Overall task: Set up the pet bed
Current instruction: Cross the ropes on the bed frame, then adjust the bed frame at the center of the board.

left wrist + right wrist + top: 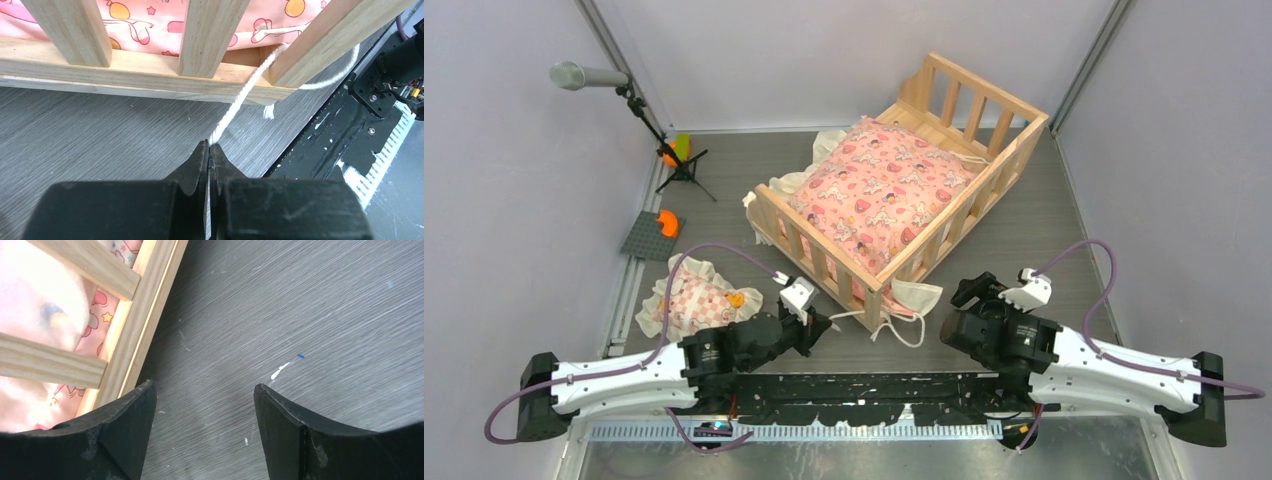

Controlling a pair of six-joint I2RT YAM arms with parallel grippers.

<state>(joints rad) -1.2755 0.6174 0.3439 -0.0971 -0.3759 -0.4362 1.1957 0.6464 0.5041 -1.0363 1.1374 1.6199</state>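
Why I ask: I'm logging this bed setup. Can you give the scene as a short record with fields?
bed: pale wooden frame, mid table
cushion: pink, lying inside the bed
pillow: on the table, outside the bed
left gripper: shut on a white cord that runs in between the bed's slats
right gripper: open, empty, over the table beside the bed

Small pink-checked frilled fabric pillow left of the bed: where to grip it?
Pinch the small pink-checked frilled fabric pillow by its cream frill, coming down from above. It lies flat on the grey table, so the thin loose frill likely suits a claw better than the padded middle.
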